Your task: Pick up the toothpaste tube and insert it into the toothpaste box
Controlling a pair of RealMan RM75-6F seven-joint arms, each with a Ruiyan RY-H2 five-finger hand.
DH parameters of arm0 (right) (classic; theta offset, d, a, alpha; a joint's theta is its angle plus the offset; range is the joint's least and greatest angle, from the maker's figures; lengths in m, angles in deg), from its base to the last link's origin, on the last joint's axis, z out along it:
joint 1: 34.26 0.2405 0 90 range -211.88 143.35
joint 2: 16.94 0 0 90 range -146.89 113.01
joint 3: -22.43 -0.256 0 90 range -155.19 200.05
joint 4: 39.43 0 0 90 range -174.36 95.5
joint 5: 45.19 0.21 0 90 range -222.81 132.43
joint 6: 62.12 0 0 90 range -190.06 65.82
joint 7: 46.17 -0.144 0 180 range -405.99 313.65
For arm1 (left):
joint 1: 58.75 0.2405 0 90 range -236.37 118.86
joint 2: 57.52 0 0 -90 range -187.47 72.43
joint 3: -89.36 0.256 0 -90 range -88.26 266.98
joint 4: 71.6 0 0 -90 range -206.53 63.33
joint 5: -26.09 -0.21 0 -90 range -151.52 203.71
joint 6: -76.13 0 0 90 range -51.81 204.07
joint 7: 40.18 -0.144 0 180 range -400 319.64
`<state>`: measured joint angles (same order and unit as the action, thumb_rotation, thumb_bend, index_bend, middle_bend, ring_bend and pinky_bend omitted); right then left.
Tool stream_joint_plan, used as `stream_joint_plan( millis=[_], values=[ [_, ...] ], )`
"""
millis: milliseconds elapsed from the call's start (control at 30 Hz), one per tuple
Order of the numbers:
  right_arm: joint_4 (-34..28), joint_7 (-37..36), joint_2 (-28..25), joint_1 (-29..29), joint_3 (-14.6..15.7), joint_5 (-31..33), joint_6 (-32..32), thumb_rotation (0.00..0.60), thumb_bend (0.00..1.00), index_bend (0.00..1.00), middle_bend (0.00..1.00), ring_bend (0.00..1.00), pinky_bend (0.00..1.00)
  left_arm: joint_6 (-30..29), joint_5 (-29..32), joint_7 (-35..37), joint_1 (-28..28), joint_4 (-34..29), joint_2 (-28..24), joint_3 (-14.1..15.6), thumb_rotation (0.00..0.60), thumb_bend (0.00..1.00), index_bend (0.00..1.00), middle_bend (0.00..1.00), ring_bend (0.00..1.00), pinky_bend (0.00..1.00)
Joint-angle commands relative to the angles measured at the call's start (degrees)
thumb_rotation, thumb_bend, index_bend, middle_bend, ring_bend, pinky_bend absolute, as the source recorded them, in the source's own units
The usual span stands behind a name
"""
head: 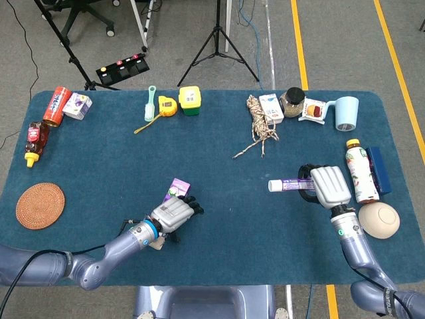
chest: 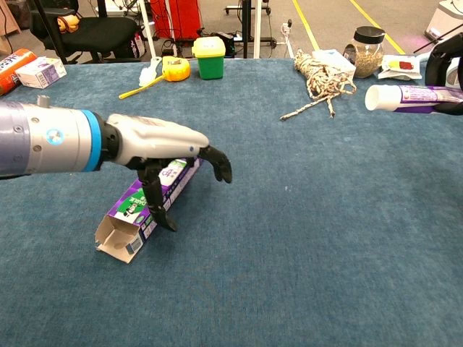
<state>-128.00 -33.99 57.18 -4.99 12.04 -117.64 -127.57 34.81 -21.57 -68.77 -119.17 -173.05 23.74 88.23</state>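
1. The left hand (chest: pixel 155 141) arches over the purple toothpaste box (chest: pixel 141 206), fingers draped across its top and thumb down its side; whether it grips the box cannot be told.
2. The box lies on the blue table (head: pixel 219 166), near the front edge, its open flap end nearest the robot.
3. At right, the right hand (head: pixel 325 187) clasps the toothpaste tube (head: pixel 285 185), white cap pointing left.
4. Beside that hand stand a drink bottle (head: pixel 359 173) and a beige bowl (head: pixel 380 220).
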Motion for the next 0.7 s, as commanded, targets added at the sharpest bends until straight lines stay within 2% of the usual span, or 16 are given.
stream_joint_plan(
  millis=[33,333,433,567,700],
  values=[
    [-0.3,0.3,0.1,0.1,0.0,-0.1,-0.1,0.600,0.47,0.61,0.62,0.57,0.53,-0.2,1.5,0.8,0.1,0.4,-2.0,0.7,0.600,0.01,0.18,0.21,0.08,0.19],
    [-1.5,1.3,0.2,0.2,0.0,-0.3,-0.5,0.600,0.47,0.61,0.62,0.58,0.53,-3.3,4.0,-1.6,0.5,-1.1,-8.2,4.0,0.600,0.03,0.18,0.21,0.08,0.19],
    [-2.0,1.4,0.2,0.1,0.1,-0.5,-0.7,0.600,0.47,0.61,0.62,0.58,0.53,-4.7,1.6,-0.7,1.8,-2.4,-10.5,4.5,0.600,0.03,0.18,0.21,0.08,0.18],
    [-2.4,1.5,0.2,0.1,0.1,-0.6,-0.9,0.600,0.47,0.61,0.62,0.58,0.53,-7.5,-10.9,4.3,5.7,-2.2,-13.0,4.7,0.600,0.03,0.18,0.19,0.08,0.18],
    [-2.7,1.6,0.1,0.1,-0.1,-0.5,-1.0,0.600,0.47,0.61,0.62,0.58,0.53,-10.7,-25.5,8.7,8.9,2.6,-13.8,6.8,0.600,0.04,0.15,0.11,0.05,0.17]
  ],
)
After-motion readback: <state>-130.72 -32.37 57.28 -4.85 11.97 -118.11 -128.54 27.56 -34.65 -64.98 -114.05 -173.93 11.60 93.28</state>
